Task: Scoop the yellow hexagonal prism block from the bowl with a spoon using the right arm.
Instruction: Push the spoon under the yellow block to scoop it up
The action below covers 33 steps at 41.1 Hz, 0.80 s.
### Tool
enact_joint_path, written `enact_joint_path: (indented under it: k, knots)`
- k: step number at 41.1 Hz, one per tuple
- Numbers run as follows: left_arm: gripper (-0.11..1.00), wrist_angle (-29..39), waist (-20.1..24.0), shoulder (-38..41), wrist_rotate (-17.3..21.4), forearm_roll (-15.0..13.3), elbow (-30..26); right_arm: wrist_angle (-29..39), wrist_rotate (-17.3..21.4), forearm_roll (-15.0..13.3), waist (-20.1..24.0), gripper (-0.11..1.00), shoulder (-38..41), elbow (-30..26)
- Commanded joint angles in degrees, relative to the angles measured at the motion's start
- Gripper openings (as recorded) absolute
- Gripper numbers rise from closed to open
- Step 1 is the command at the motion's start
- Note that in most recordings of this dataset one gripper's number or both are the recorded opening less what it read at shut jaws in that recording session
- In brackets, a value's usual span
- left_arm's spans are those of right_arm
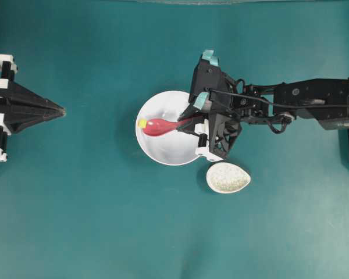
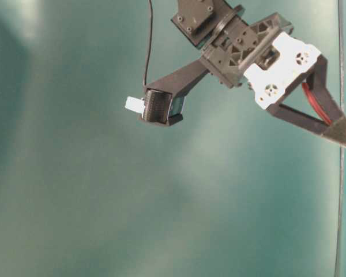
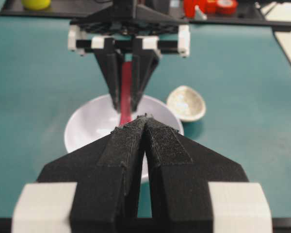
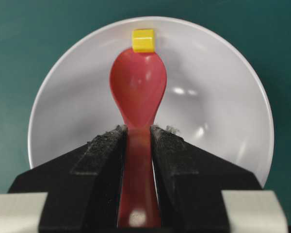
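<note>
The white bowl (image 1: pixel 168 150) sits mid-table. My right gripper (image 1: pixel 190 121) is shut on the handle of the pink-red spoon (image 1: pixel 159 126), whose scoop lies inside the bowl and points left. In the right wrist view the spoon (image 4: pixel 138 90) runs out from between the gripper (image 4: pixel 138 130) fingers over the bowl (image 4: pixel 213 97). The yellow hexagonal prism block (image 4: pixel 143 40) rests on the bowl's wall just beyond the scoop's tip, touching it; the same block (image 1: pixel 142 123) shows near the left rim in the overhead view. My left gripper (image 1: pixel 61 110) is shut and empty, far left.
A small speckled egg-shaped dish (image 1: pixel 228 177) lies just below and right of the bowl, under the right wrist. The left wrist view faces the bowl (image 3: pixel 87 131), the dish (image 3: pixel 185 103) and clutter beyond the table's far edge.
</note>
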Motion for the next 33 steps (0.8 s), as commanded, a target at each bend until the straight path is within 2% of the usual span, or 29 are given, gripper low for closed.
enact_joint_path:
  k: [1,33]
  knots:
    - [0.00,-0.26,0.09,0.26,0.00,0.18,-1.41,-1.14,-0.09,0.18,0.26,0.24,-0.62,-0.53]
    - [0.00,-0.26,0.09,0.26,-0.09,0.18,-1.49,-3.08,-0.09,0.26,0.53,0.24,-0.35,0.44]
